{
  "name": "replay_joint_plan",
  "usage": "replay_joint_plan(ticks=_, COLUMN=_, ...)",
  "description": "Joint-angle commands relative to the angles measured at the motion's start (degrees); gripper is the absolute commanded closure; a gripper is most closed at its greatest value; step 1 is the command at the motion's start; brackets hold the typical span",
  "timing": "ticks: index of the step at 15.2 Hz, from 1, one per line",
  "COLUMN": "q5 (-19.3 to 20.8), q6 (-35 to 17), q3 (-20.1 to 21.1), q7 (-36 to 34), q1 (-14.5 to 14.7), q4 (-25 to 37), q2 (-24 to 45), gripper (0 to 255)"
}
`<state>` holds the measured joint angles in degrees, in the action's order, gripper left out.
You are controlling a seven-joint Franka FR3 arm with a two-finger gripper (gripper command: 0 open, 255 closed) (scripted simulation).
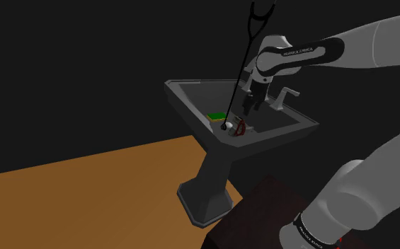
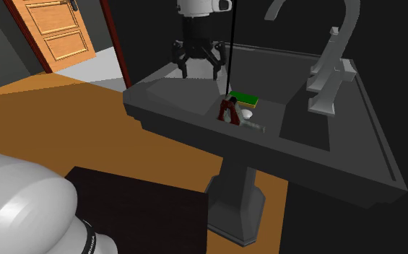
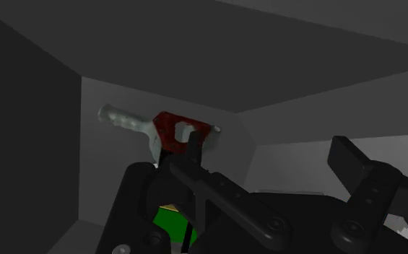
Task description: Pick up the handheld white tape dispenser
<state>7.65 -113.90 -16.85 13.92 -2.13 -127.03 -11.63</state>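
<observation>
The handheld tape dispenser (image 2: 245,115) lies in the dark grey pedestal sink (image 2: 195,123), by the basin's near wall. It is pale white-grey with a dark red part and a handle sticking out sideways. In the shoulder view the dispenser (image 1: 238,127) lies just below and left of my black gripper (image 1: 253,106). In the second exterior view the gripper (image 2: 200,70) hangs above the basin's left side, apart from the dispenser. Both fingers stand wide apart with nothing between them. Seen from the wrist, the dispenser (image 3: 172,133) rests against the basin wall ahead of the open gripper (image 3: 271,169).
A green pad (image 2: 244,98) lies beside the dispenser. A thin black rod (image 2: 231,43) rises steeply from the basin right next to the gripper. A pale faucet (image 2: 332,65) stands on the sink's rim. A wooden door (image 2: 58,32) and orange floor (image 1: 85,191) lie beyond.
</observation>
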Motion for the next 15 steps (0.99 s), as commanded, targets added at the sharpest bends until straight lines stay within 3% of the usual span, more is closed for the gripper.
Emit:
replay_joint_plan(ticks=1, q5=-0.7, q6=-2.0, q3=-1.31, q7=1.98, q1=-0.45, q4=1.73, q2=4.39, gripper=0)
replay_joint_plan(ticks=9, q5=-6.25, q6=-4.58, q3=-3.94, q7=9.88, q1=-3.51, q4=15.0, q2=23.35, gripper=0)
replay_joint_plan(ticks=15, q5=-7.02, q6=-8.03, q3=-3.7, q7=10.22, q1=-3.86, q4=13.6, q2=25.54, gripper=0)
